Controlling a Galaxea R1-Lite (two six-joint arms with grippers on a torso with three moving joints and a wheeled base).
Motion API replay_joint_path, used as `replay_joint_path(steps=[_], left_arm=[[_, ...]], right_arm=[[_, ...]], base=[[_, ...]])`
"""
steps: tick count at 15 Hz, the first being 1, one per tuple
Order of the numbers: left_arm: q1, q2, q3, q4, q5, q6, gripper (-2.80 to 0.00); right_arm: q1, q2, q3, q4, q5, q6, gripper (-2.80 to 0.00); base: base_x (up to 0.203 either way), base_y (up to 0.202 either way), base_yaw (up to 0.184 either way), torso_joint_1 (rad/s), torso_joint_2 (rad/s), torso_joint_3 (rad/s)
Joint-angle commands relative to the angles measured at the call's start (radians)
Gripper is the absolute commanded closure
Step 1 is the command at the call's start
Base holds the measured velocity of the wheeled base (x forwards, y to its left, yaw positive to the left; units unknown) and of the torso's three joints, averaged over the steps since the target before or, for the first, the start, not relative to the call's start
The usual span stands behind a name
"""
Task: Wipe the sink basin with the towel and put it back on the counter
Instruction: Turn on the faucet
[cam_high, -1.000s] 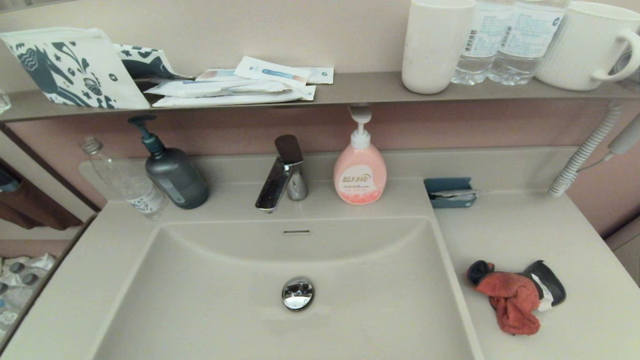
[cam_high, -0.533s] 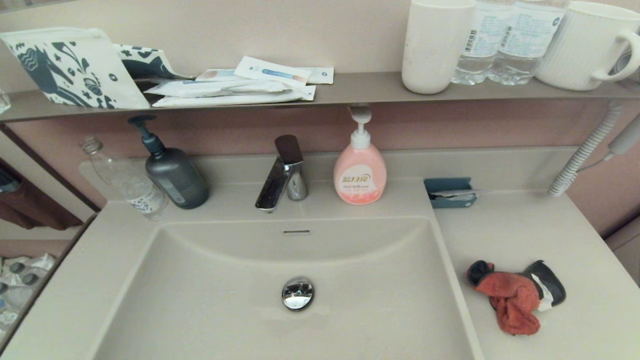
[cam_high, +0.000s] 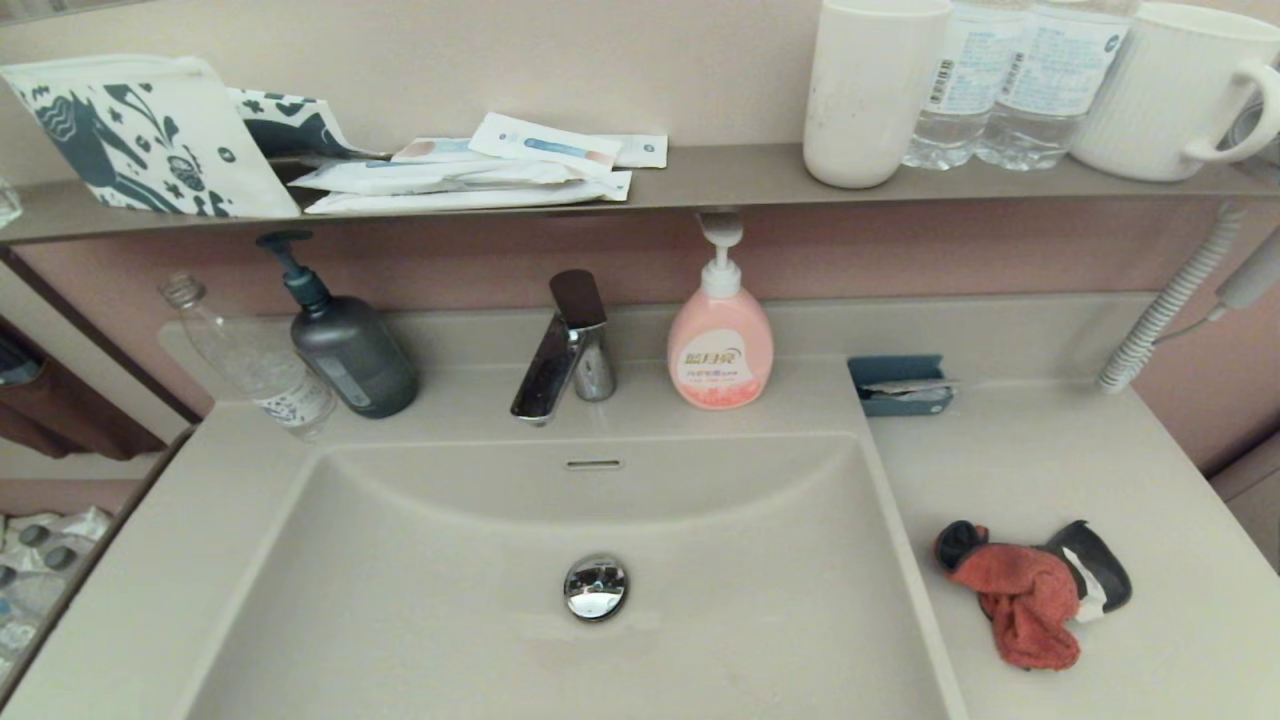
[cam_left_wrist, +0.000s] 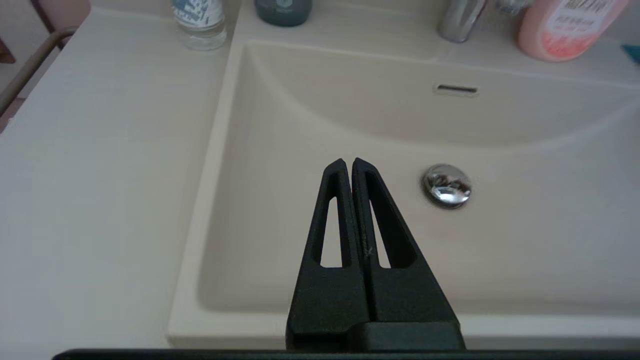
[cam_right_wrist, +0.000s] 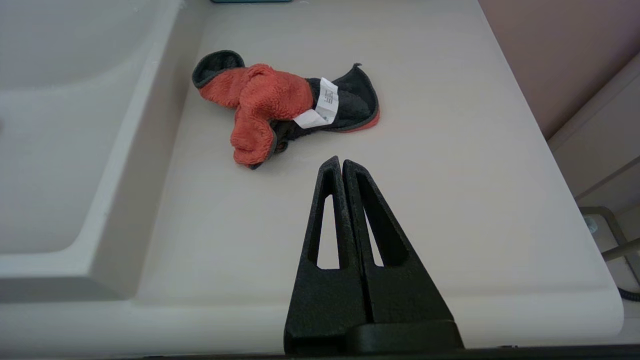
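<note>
Since the towel (cam_high: 1030, 590) lies crumpled on the counter (cam_high: 1050, 460) to the right of the sink basin (cam_high: 420, 560), the right arm is the nearer one and looks the natural choice for the pickup. Seen from the right wrist, the right gripper (cam_right_wrist: 341, 162) hangs above the counter's front part with its jaws clenched together and nothing between them; the towel (cam_right_wrist: 280, 102) sits just ahead of its tips and slightly toward the basin side. Its long axis runs across the gripper's line of approach, red-orange folds toward the basin, dark grey reverse and white label away from it. The left gripper (cam_left_wrist: 347, 164) is likewise pressed shut and empty, poised over the basin's front edge near the chrome drain plug (cam_left_wrist: 446, 185), well apart from the towel. Wiping has not begun.
</note>
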Motion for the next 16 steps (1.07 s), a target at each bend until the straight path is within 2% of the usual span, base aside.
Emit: replay_joint_path(steps=[1,3,6,8,11,14,16], left_arm=[[-0.001,0.129,-0.054,-0.003,-0.005,-0.01,0.0],[-0.001,0.246,-0.103,-0.03,-0.038,-0.026,0.0],[0.0,0.464,-0.117,-0.156,-0.103,-0.041,0.0],[-0.001,0.622,-0.122,-0.29,-0.123,-0.045,0.0],[-0.027,0.85,-0.123,-0.558,-0.135,-0.048,0.0],[-0.141,0.993,-0.148,-0.731,-0.133,-0.092,0.0],[-0.228,1.053,-0.179,-0.791,-0.077,-0.125,0.0]], right_arm=[[0.0,0.001,0.0,0.0,0.0,0.0,0.0],[0.0,0.001,0.0,0.0,0.0,0.0,0.0],[0.0,0.001,0.0,0.0,0.0,0.0,0.0],[0.0,0.001,0.0,0.0,0.0,0.0,0.0],[0.0,0.001,0.0,0.0,0.0,0.0,0.0],[0.0,0.001,0.0,0.0,0.0,0.0,0.0],[0.0,0.001,0.0,0.0,0.0,0.0,0.0]], base=[[0.0,0.0,0.0,0.0,0.0,0.0],[0.0,0.0,0.0,0.0,0.0,0.0],[0.0,0.0,0.0,0.0,0.0,0.0],[0.0,0.0,0.0,0.0,0.0,0.0],[0.0,0.0,0.0,0.0,0.0,0.0],[0.0,0.0,0.0,0.0,0.0,0.0],[0.0,0.0,0.0,0.0,0.0,0.0]])
